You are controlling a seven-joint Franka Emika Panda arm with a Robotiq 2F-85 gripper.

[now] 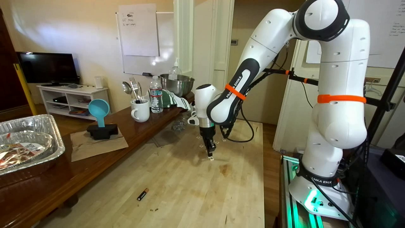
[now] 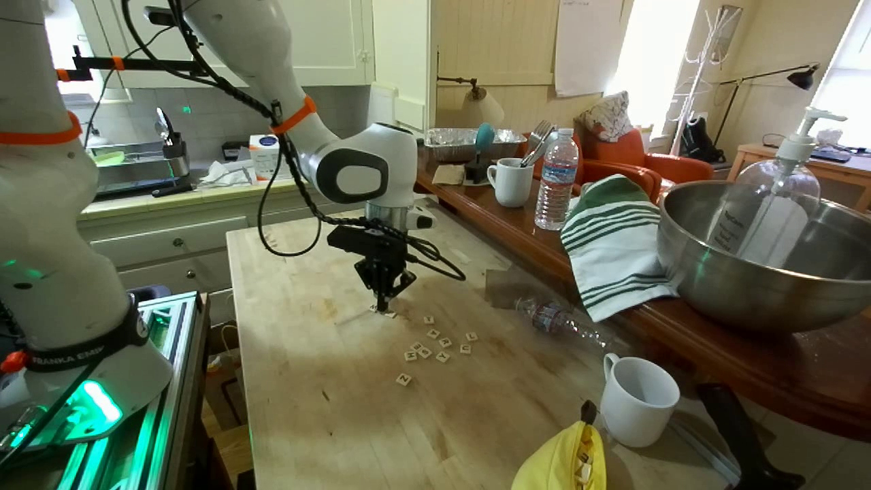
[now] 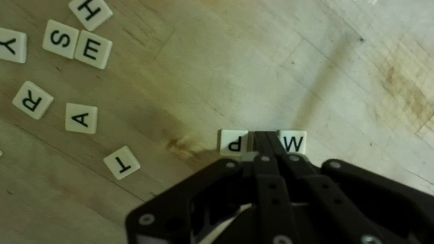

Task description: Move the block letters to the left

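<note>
A home, kitchen and sitting area together: in an exterior view, cupboards [image 2: 333, 54] and drawers [image 2: 150, 238] at left, an orange armchair [image 2: 674, 167] with a cushion [image 2: 604, 116] at upper right; in an exterior view, a television [image 1: 47, 68] on a white stand [image 1: 79, 91] at far left.

Battery [image 1: 142, 194] is lying on pale wooden tabletop [image 1: 190, 199]. Along raised dark wood counter [image 1: 134, 131], foil tray [image 1: 56, 139] is sitting, blue scoop [image 1: 99, 109] is standing in black base [image 1: 102, 130] on brown paper [image 1: 95, 147], and white mug [image 1: 140, 111] is holding cutlery [image 1: 135, 90] just beside water bottle [image 1: 156, 95]. Striped towel [image 2: 612, 245] is hanging over counter edge; next to it, steel bowl [image 2: 748, 299] is holding pump bottle [image 2: 769, 224]. Below counter, clear bottle [image 2: 554, 318] is lying on its side; another white mug [image 2: 636, 408] is standing near yellow pouch [image 2: 554, 463]. In background, television [image 1: 49, 68] is standing on white cabinet [image 1: 90, 90].
</note>
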